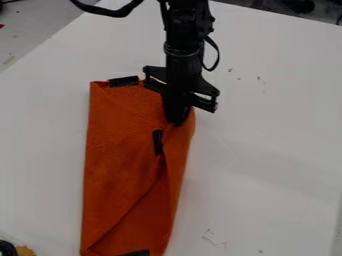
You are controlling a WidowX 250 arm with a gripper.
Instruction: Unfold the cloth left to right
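Note:
The orange cloth (123, 150) lies as a long, narrow folded strip left of the table's middle, running down to the bottom edge of the camera view. A loose flap runs along its right side, with a diagonal crease lower down. Dark patches mark its top edge, its middle and its bottom end. My gripper (178, 122) points down at the cloth's upper right edge, shut on the cloth, which puckers around the fingertips.
The white table (267, 150) extends on both sides of the cloth. At the bottom left corner are a black object (7, 248) and a yellowish-brown piece (25, 251). A black cable loops beside the arm at the top.

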